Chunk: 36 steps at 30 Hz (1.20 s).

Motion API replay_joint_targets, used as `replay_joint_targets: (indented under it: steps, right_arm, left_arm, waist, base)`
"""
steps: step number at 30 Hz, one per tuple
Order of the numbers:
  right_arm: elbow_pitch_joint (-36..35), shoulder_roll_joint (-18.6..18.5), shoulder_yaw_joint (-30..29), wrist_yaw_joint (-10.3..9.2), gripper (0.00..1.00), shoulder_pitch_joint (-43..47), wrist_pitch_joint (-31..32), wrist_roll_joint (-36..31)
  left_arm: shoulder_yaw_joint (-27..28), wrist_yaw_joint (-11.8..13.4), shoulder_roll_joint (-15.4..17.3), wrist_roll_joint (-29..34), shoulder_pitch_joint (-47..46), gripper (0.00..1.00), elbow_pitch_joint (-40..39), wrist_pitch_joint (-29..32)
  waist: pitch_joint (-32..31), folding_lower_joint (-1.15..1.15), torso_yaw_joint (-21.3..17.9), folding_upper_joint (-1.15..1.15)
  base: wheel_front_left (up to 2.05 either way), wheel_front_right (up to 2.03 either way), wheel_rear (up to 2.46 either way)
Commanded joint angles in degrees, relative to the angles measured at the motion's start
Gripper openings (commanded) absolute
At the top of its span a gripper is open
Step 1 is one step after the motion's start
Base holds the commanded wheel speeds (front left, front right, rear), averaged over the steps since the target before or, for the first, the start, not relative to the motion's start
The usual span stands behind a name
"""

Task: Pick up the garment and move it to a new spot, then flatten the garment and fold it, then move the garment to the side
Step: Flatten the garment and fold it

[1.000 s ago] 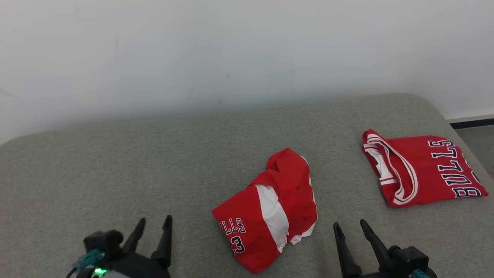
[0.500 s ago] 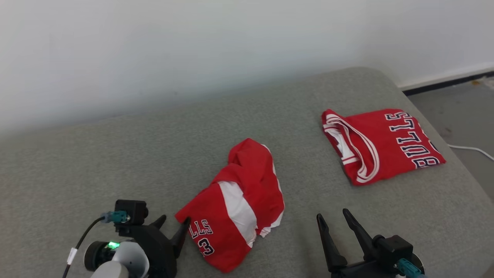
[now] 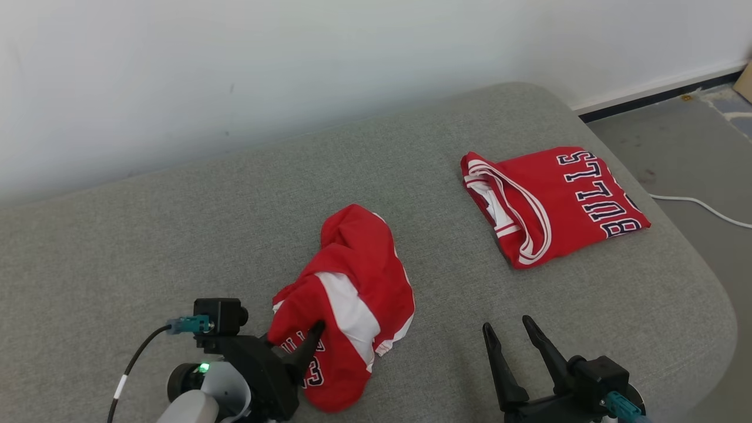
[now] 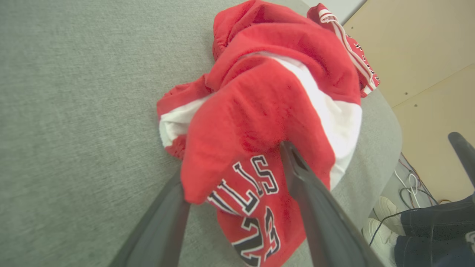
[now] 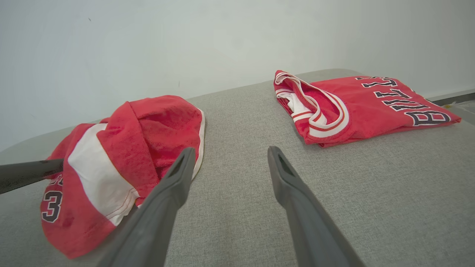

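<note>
Jaws of the left gripper (image 3: 294, 336) are noted as spread wide, with a loose fold of the crumpled garment (image 3: 352, 276) lying between them; no pinch on the cloth is seen. In the left wrist view one finger (image 4: 311, 200) is laid over the printed lettering, and the tip of the other is partly covered by the hem.

Jaws of the right gripper (image 3: 508, 326) are noted as spread wide as well, with nothing between them. It is placed over bare grey cushion (image 3: 176, 235), at about 4 o'clock from the garment and apart from it.

The garment, red with a broad white stripe, is found bunched on the cushion at about 6 o'clock from the centre of the head view. Dark letters and a number are exposed on its near end.

A folded jersey (image 3: 552, 200) of the same colours is recorded at 2 o'clock from the garment, well apart, flat near the cushion's rounded corner. A white cable (image 3: 699, 204) is seen on the floor at 3 o'clock from it.
</note>
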Motion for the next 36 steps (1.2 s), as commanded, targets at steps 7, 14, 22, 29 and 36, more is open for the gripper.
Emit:
replay_joint_targets:
  steps: [7, 14, 22, 29, 36]
  right_arm:
    - [0.26, -0.18, 0.14, -0.16, 1.00, -0.24, -0.36, 0.10]
    - [0.25, -0.69, -0.26, -0.16, 1.00, 0.87, -0.47, 0.15]
    - [0.25, -0.52, -0.01, -0.16, 1.00, 1.69, -0.52, 0.39]
    - [0.44, -0.29, -0.42, -0.16, 1.00, 2.52, -0.58, 0.63]
    - [0.24, -0.10, -1.29, -0.16, 1.00, 2.58, -0.64, 0.27]
  left_arm:
    - [-3.49, 0.08, 0.96, -3.33, -2.20, 0.00, -0.75, -5.20]
    - [-3.09, 1.96, -0.79, 2.56, -8.79, 0.00, 1.16, -17.73]
    - [-5.39, 5.04, -3.63, 9.87, -10.13, 0.00, 1.10, -21.83]
    - [-11.73, 2.78, -4.06, 8.73, -1.62, 0.00, 5.69, -14.38]
    - [-14.05, 1.19, -3.78, 6.13, 0.64, 1.00, 4.43, -8.72]
  waist:
    - [-1.13, -0.01, 0.73, 0.00]
    - [-2.79, -0.01, 2.04, 0.00]
    - [-3.84, -0.01, 3.86, 0.00]
    - [-3.91, -0.01, 5.98, 0.00]
    - [-3.96, -0.01, 8.26, 0.00]
  base:
    - [0.00, 0.00, 0.00]
    - [0.00, 0.00, 0.00]
    - [0.00, 0.00, 0.00]
    - [0.00, 0.00, 0.00]
    - [0.00, 0.00, 0.00]
